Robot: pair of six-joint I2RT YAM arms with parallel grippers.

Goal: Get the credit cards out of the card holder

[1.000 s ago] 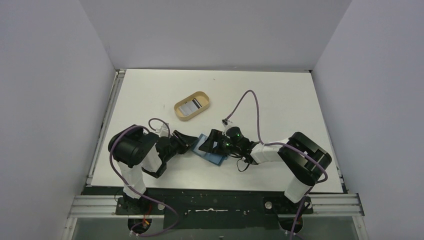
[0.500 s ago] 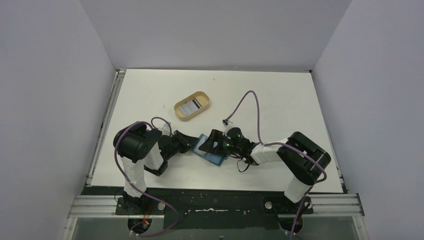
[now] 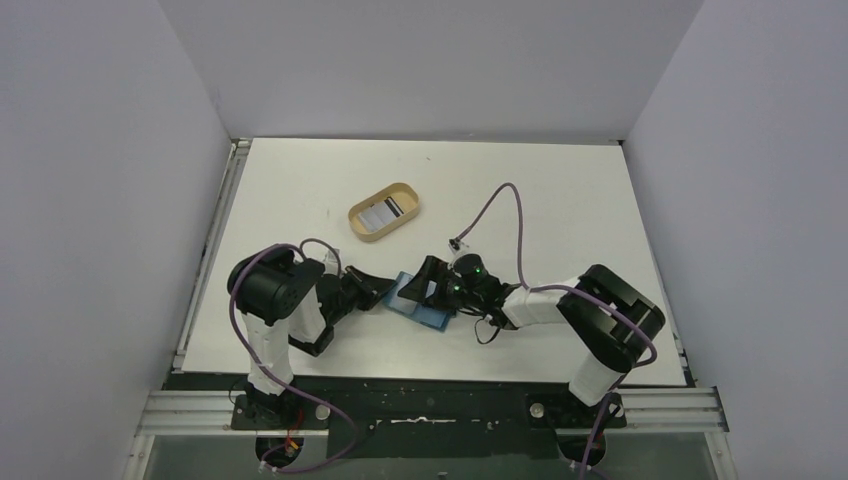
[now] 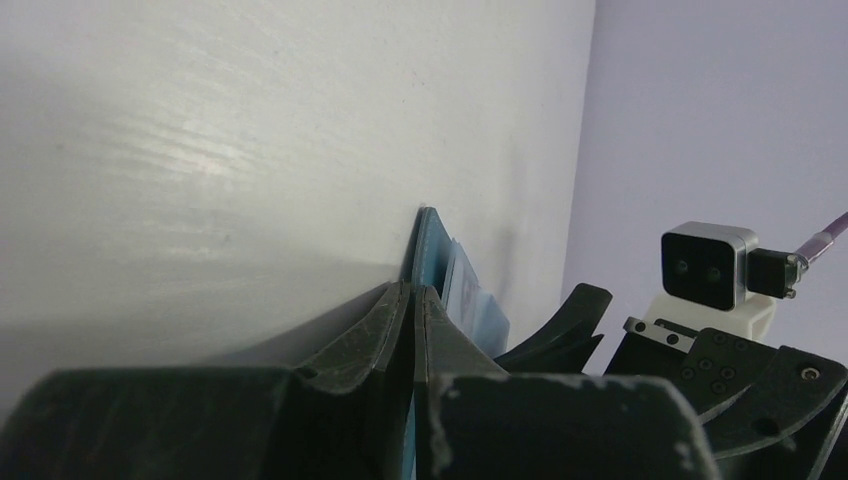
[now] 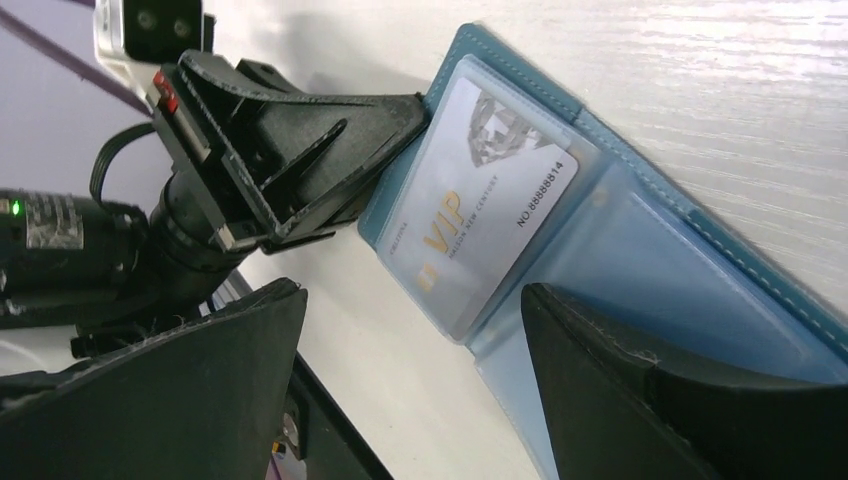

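The teal card holder lies open on the table between the two arms. In the right wrist view a whitish-grey card marked VIP sits in its left clear pocket. My left gripper is shut on the holder's left edge, and the left wrist view shows the jaws pinching the teal edge. My right gripper is open just above the holder's near side, one finger over the right pocket and the other over bare table. Another card with dark stripes lies in the tan tray.
The oval tan tray stands behind the holder, left of the middle. A purple cable loops up from the right wrist. White walls enclose the table on the left, back and right. The table's near edge and a metal rail lie just below the holder.
The left arm's elbow has shifted slightly right and forward. The holder and both grippers stay nearly where they were.
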